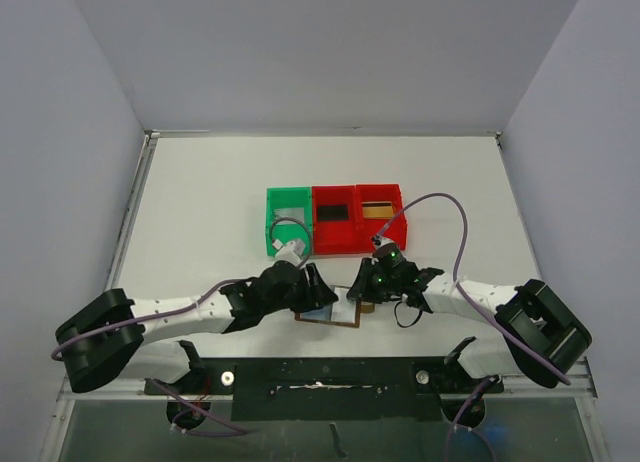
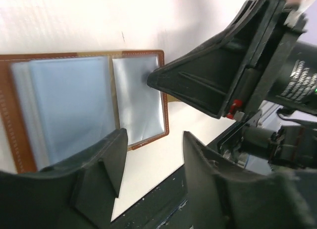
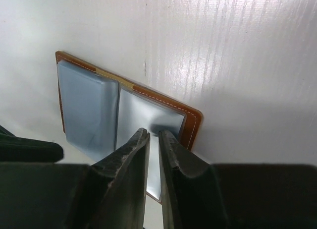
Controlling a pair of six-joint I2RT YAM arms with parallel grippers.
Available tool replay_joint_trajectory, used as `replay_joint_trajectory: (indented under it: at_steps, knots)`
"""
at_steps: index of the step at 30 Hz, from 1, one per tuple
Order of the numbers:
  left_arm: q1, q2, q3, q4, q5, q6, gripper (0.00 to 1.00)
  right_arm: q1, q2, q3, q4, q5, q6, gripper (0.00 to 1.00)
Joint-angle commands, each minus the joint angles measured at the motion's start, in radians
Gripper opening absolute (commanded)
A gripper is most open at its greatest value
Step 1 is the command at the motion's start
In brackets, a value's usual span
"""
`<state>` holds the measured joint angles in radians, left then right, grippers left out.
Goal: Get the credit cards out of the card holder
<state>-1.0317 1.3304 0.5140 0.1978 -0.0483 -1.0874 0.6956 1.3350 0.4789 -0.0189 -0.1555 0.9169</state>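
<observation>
Close to the arms' bases, the card holder [image 1: 330, 315] is lying open and flat on the table [image 1: 200, 202], its long axis running left to right between the two claws. The left gripper [image 2: 153, 157] is hanging over its left end with jaws parted, gripping nothing. The right gripper [image 3: 153, 136] is sitting nearer, its tips resting on the right-hand pocket and drawn almost together. They are pinching none of the credit cards. Farther back, the bins [image 1: 335, 220] are standing in a row.
</observation>
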Motion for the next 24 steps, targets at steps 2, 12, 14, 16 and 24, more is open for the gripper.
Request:
replay_joint_trajectory:
  at_steps: [2,12,14,16,24]
  knots:
    - [0.051,-0.157,-0.061,-0.089,-0.112,-0.007,0.62,0.007,0.016,0.026,-0.002,0.047,-0.022,0.17]
    - [0.143,-0.216,-0.061,-0.218,-0.124,0.044,0.82,0.013,0.059,0.044,0.003,0.036,-0.039,0.17]
    - [0.143,-0.206,-0.036,-0.252,-0.160,0.046,0.82,0.013,0.062,0.044,0.003,0.036,-0.039,0.17]
    - [0.144,-0.205,-0.027,-0.261,-0.180,0.035,0.82,0.013,0.064,0.044,0.003,0.035,-0.040,0.17]
    - [0.202,-0.338,-0.164,-0.130,-0.174,-0.059,0.24,0.013,0.080,0.055,-0.010,0.040,-0.050,0.16]
